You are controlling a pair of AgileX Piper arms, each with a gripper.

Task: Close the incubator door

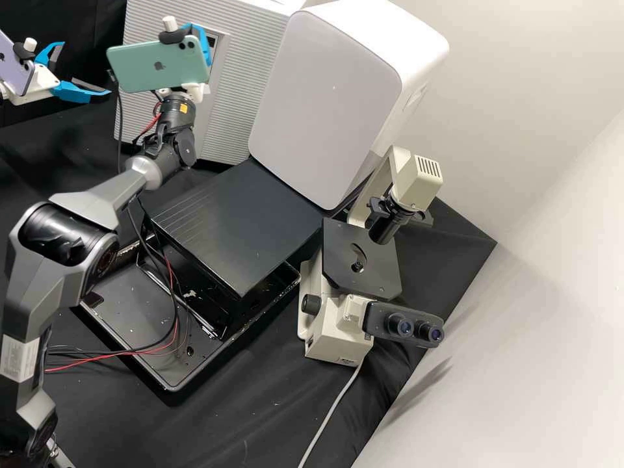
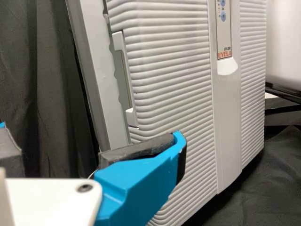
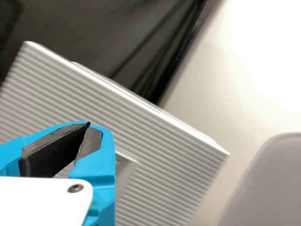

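High view first: your incubator (image 1: 143,107) is at the back of the black-draped counter (image 1: 260,416), behind the green phone (image 1: 153,65) mounted on the right arm, with the big white-fronted machine (image 1: 325,97) just beside it. The left wrist view helps most here: the ribbed door (image 2: 174,80) is nearly home, but the strip along its handle (image 2: 124,82) edge looks like a slight gap to me, so I'd call this the final push.

Your left jaws (image 1: 86,69) are released, spread wide with nothing between them. Your right jaws (image 3: 88,124) are clenched on nothing, tips together, in front of the incubator.

For the push, I'd pick 1 finger of the left jaws and lay its outer side flat on the door near the handle edge, well away from the hinge. Push square to the panel, slow and steady, until it seats. Too hard and the whole box could slide; too much at an angle and you'll just skid along the ribs. Watch that the finger doesn't hook the handle or get into the gap, and keep the right arm out of the way.

Stuff you can't really see: the green phone covers part of the right jaws in the high view, and the left arm is cut off at the edge. I can't tell whether the left finger touches the door, or if there's a latch.
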